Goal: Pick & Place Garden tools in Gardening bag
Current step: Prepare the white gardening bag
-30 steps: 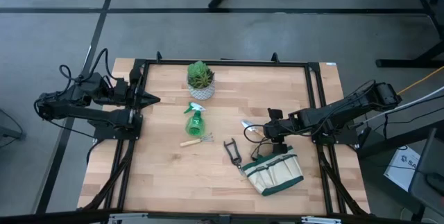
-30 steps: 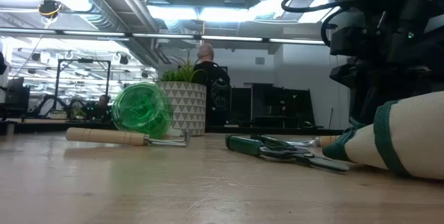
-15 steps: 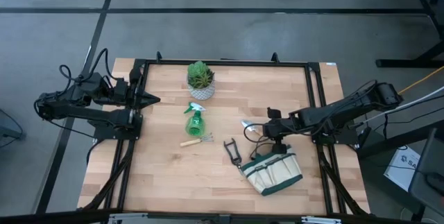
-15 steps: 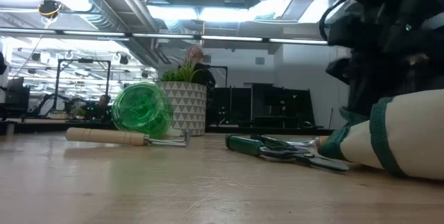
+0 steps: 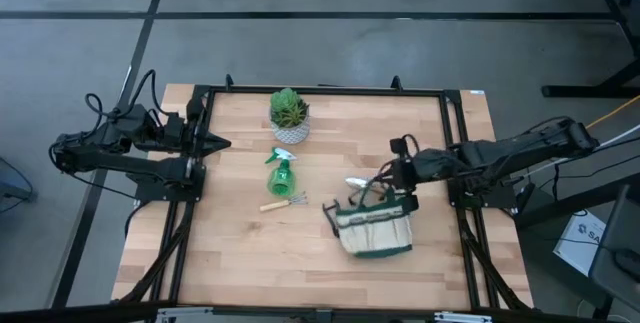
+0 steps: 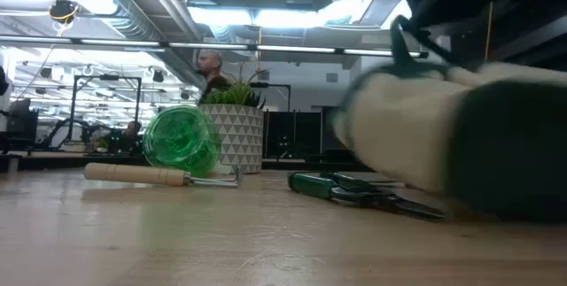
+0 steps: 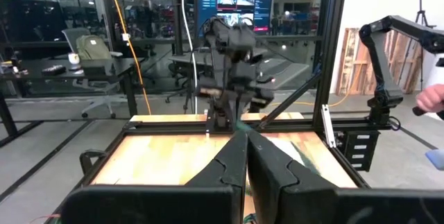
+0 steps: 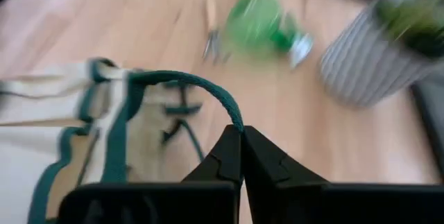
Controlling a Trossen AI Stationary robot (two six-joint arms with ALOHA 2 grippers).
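Canvas gardening bag [image 5: 375,231] handle [image 8: 198,85] pinched by right fingers [image 8: 241,156] in wrist view, left fingers [image 7: 244,156] closed, empty.

Green plant in a patterned white pot [image 5: 289,115] near the far edge of the wooden table [image 5: 240,253]. Person [image 6: 211,66] visible in the room behind.

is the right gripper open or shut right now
Shut: the right gripper has its fingers pinched together on the gardening bag handle.
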